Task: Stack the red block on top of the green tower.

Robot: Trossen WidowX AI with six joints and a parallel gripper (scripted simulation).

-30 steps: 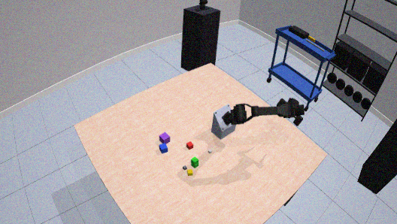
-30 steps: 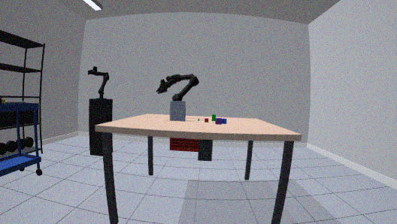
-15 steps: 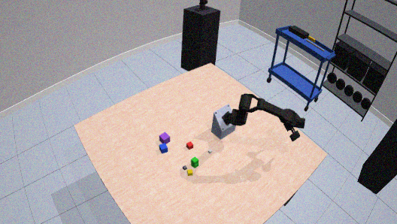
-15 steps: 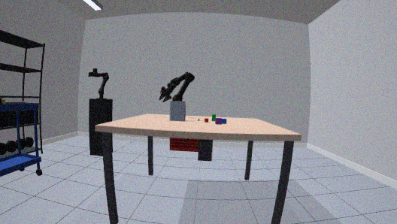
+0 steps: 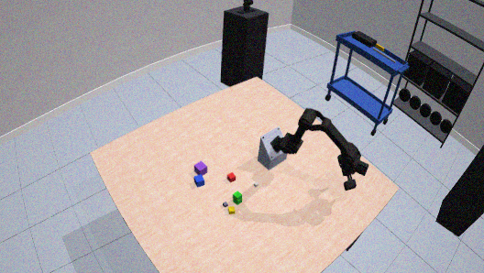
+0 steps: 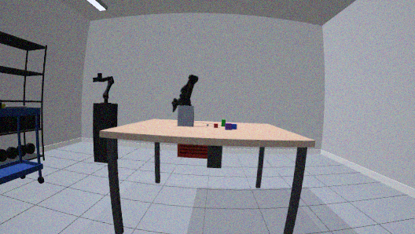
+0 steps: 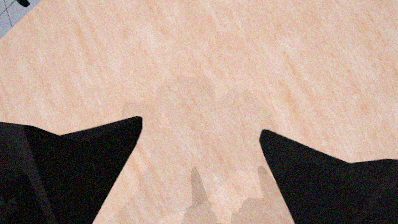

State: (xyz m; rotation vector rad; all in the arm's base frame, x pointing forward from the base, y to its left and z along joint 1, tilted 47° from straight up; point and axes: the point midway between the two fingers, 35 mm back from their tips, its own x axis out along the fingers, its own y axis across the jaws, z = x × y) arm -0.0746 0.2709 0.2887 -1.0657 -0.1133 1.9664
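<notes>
The red block [image 5: 231, 177] [image 6: 215, 126] lies on the table by itself, between the purple block and the green tower. The green tower [image 5: 237, 198] [image 6: 223, 122] stands upright on the table, with nothing on top. My gripper [image 7: 202, 129] is open and empty. In the top view it hangs above the right side of the table, far to the right of the red block and the tower. In the wrist view only table top and shadows show between the fingers; no block is in that view.
A purple block [image 5: 201, 168] [image 6: 228, 126] and a blue block [image 5: 199, 180] [image 6: 234, 126] lie left of the red block. A yellow block [image 5: 231, 210] and a small dark block [image 5: 225, 204] lie close to the tower. A small white block [image 5: 256, 184] lies between tower and grey arm base [image 5: 270, 156].
</notes>
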